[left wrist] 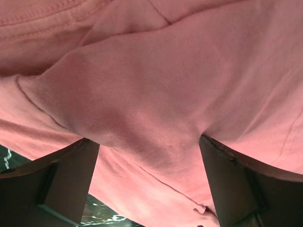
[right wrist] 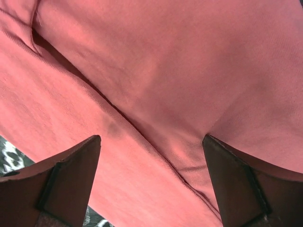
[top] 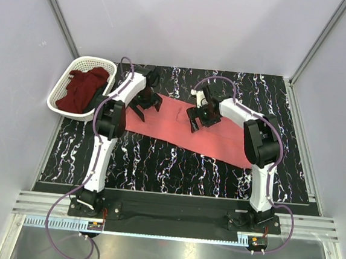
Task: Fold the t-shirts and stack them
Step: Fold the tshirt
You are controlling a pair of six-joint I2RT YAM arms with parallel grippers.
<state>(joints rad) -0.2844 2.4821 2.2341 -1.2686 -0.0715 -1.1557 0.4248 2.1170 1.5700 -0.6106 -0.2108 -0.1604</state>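
Across middle of black marbled table (top: 175,172): salmon-pink t-shirt (top: 173,128) (left wrist: 156,85) (right wrist: 165,71), laid out as one long slanted band from far left down toward near right. Looks narrowed lengthwise already, judging by seams and overlapped edges in both wrist views. Number of layers impossible to tell. Not yet brought down to a compact packet.

At far-left corner of table: white lattice basket (top: 59,98), with dark maroon t-shirt (top: 82,88) bunched inside. Unfolded, well apart from pink one, no gripper near it.

Over left end of pink band: left gripper (top: 146,105) (left wrist: 147,142), fingers spread wide, cloth filling view beneath and between them, nothing pinched. Over middle of band: right gripper (top: 197,119) (right wrist: 151,138), likewise spread wide and released, low over cloth. Actual contact with cloth hard to tell for either.

Judged progress: early. Probably first lengthwise fold done on one shirt only. Left to do: crosswise folds on pink, then fetching maroon out of basket, flattening, folding, placing on top. No stack anywhere yet.
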